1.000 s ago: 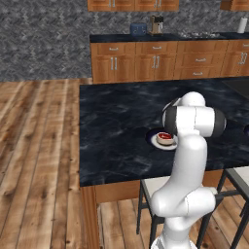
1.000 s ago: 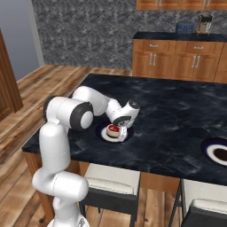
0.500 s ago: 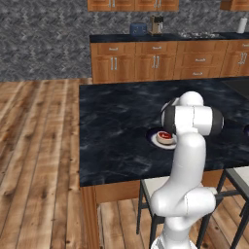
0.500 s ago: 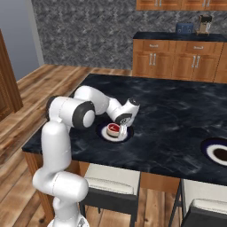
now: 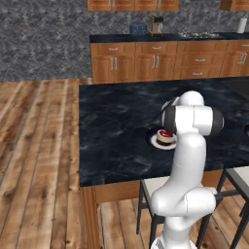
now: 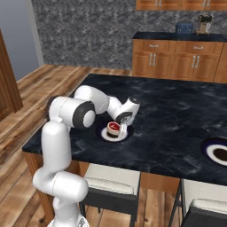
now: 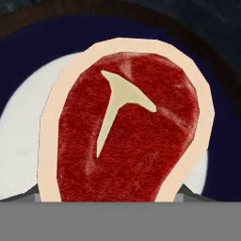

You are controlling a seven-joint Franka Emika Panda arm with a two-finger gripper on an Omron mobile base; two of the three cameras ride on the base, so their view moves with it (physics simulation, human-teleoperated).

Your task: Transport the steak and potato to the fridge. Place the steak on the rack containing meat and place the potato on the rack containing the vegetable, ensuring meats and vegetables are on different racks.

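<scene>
Steak (image 7: 124, 136) right under the gripper (image 6: 120, 129), very close, held just above a white plate (image 7: 21, 146) on the dark bench (image 5: 116, 121). Long side runs away from the gripper, up the hand view. The gripper is clamped on it.

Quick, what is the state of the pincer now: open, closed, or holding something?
Pincer: holding the steak, just off its plate.
</scene>
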